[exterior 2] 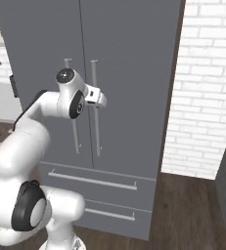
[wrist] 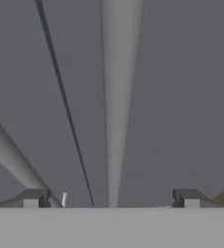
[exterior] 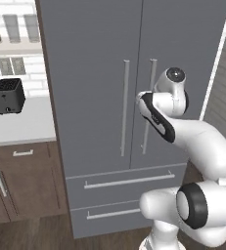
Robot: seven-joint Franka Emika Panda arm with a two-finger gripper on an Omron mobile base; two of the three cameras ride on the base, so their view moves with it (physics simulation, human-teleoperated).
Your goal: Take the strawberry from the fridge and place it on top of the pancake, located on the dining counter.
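The grey two-door fridge (exterior: 95, 88) (exterior 2: 134, 63) stands with both doors shut, so the strawberry is hidden. My gripper (exterior 2: 101, 101) (wrist: 111, 198) is up close to the doors at handle height. It is open, with its two dark fingertips (wrist: 33, 197) spread wide. In the hand view the right door's slim silver handle (wrist: 117, 97) (exterior: 152, 73) (exterior 2: 96, 132) runs up between the tips, touching neither. The door seam (wrist: 65, 111) lies just left of it, and the left door's handle (wrist: 7, 152) (exterior: 125, 107) crosses the lower left. The pancake and the dining counter are out of view.
Two fridge drawers (exterior: 126, 181) with bar handles sit below the doors. Left of the fridge a black toaster (exterior: 9, 95) stands on a white worktop (exterior: 21, 124) over brown cabinets (exterior: 24, 180). A white brick wall (exterior 2: 207, 97) borders the fridge's right side.
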